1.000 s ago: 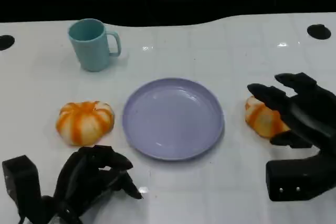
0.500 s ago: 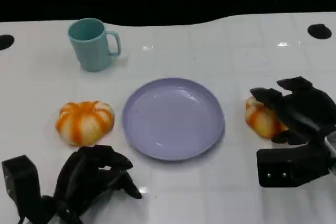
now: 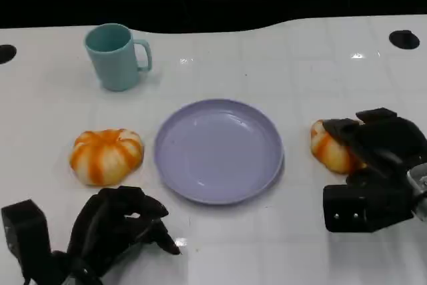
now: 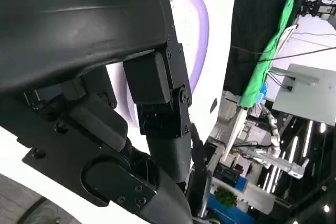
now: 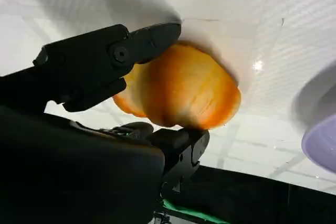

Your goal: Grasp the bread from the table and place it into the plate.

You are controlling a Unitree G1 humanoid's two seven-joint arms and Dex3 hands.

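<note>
You lowered the right hand (image 3: pixel 377 165) and placed its open fingers around the bread (image 3: pixel 331 149) at right of frame, still on the worktop beside the plate (image 3: pixel 219 150); grasp comes next

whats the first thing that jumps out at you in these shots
The right hand open around an orange-striped bread, fingers on both sides of it, just right of the lavender plate. Next comes a second bread left of the plate, with a teal mug behind it.
</note>
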